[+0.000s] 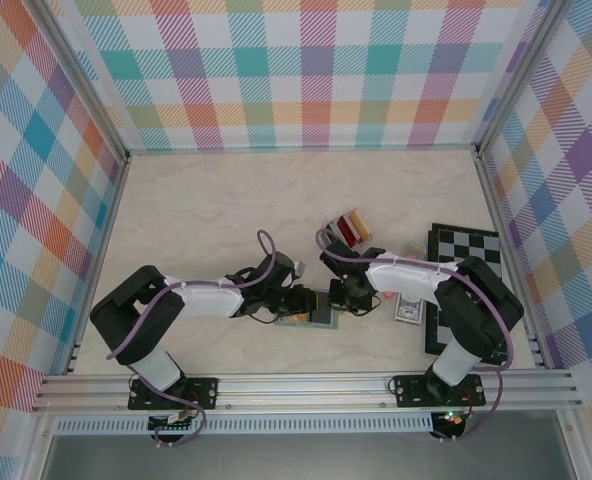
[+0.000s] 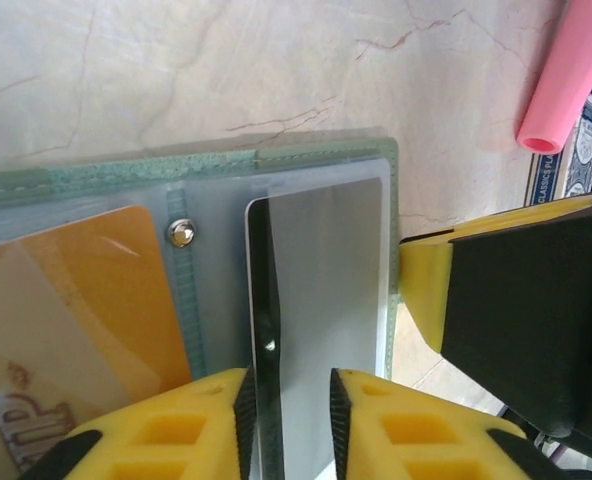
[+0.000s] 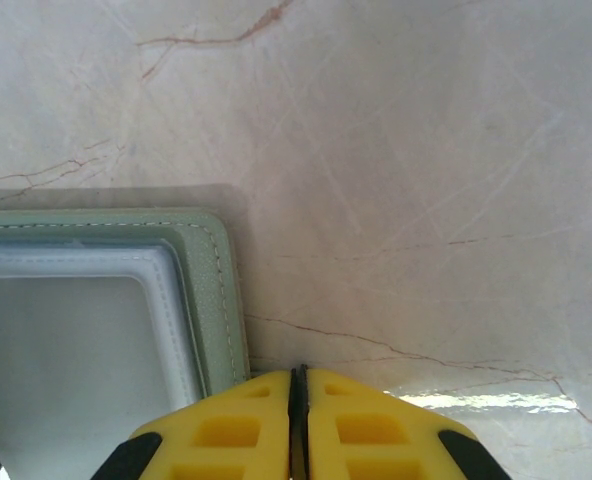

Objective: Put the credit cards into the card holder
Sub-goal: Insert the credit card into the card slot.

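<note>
Now the sage-green soft bifold card holder (image 2: 226, 160) lies open on the near side of the marbled table (image 1: 206, 210). The left gripper (image 2: 291, 385) is slightly parted, grasping nothing, over a dark glossy card (image 2: 326, 280) in its right sleeve. The right gripper (image 3: 298, 375), clenched empty, touches the holder's edge. A careless push might slide the holder or buckle the sleeve.

top: overhead, far | wrists: close, downward | shared: card holder (image 2: 276, 157)
</note>
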